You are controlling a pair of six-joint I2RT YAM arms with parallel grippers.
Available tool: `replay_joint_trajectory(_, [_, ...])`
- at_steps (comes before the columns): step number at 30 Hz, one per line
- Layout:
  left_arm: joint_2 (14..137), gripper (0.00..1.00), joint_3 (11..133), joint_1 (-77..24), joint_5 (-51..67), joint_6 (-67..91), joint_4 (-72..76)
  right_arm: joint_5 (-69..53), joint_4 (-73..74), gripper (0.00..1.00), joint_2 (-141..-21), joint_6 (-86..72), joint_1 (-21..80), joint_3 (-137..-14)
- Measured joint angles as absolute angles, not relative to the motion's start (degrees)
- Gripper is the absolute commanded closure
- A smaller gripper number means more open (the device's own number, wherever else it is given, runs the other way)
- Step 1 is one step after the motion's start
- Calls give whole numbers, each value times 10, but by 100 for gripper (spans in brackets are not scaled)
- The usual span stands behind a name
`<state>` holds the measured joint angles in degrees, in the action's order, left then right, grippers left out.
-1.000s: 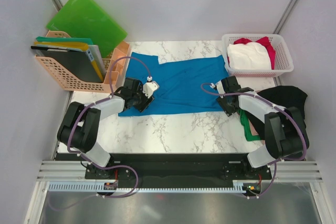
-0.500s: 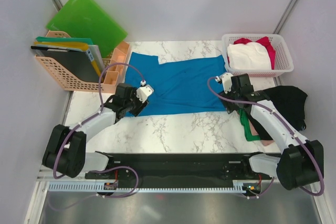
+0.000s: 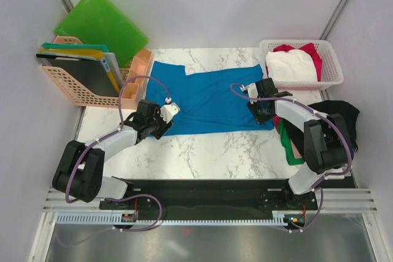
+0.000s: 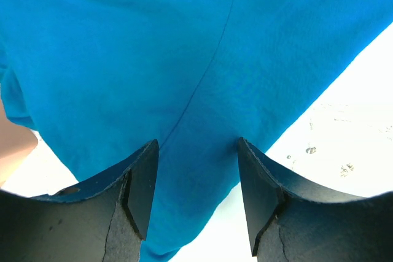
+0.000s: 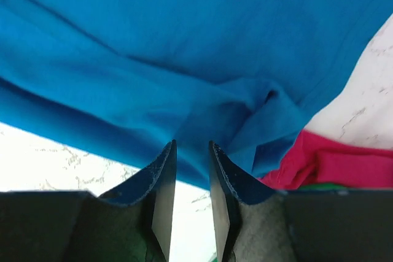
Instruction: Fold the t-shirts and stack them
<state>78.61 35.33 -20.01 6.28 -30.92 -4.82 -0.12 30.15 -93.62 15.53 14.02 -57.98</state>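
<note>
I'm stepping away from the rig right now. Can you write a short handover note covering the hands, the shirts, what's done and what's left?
Left hand: open, low over the near-left edge of the blue t-shirt, gripping nothing.
Right hand: fingers close together at the shirt's near-right corner; it is unclear whether they pinch cloth.
Blue t-shirt: on the table, partly folded.
Others: white t-shirt and red t-shirt in the basket; black t-shirt and green t-shirt heaped at the table's right edge.
Done: no folded stack visible.
Left: finish folding the blue one, then the rest, and stack them.
</note>
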Motion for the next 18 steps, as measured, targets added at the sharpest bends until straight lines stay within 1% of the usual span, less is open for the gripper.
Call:
replay_joint_trajectory(8, [788, 39, 354, -200, 61, -309, -49, 22, 279, 66, -935, 157, 139, -587])
replay_joint_trajectory(11, [797, 39, 360, -200, 62, -309, -49, 31, 275, 71, -936, 159, 133, -587])
replay_joint_trajectory(13, [803, 39, 364, -200, 62, -309, -50, 35, 274, 71, -938, 160, 131, -588])
replay_joint_trajectory(16, [806, 39, 366, -200, 63, -309, -50, 43, 274, 66, -948, 160, 127, -589])
replay_joint_trajectory(18, [806, 39, 366, -200, 63, -309, -50, 51, 274, 66, -952, 161, 127, -589])
